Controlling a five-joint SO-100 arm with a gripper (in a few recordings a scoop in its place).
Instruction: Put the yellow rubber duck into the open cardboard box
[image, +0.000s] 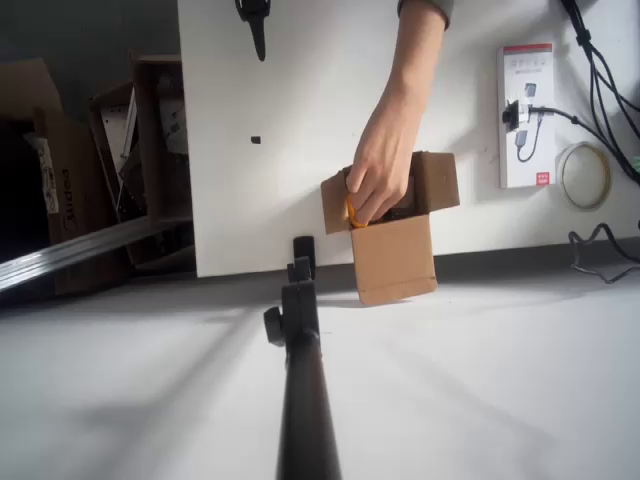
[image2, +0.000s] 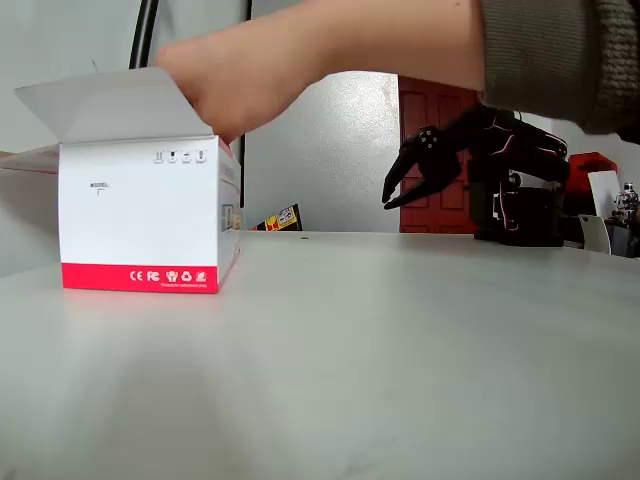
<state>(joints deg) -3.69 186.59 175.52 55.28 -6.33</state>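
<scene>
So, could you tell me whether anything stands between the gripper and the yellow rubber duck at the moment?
Yes: a person's hand reaches into the open cardboard box and covers the yellow rubber duck, of which a mere sliver shows. The gripper hangs closed, apart from the box.

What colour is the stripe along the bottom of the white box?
Red. The stripe runs along the base of the white box, clearest in the fixed view.

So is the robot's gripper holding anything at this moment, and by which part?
Nothing: the black gripper hangs closed and empty. A person's hand reaches into the open brown cardboard box, fingers around something yellow; which part cannot be told.
</scene>
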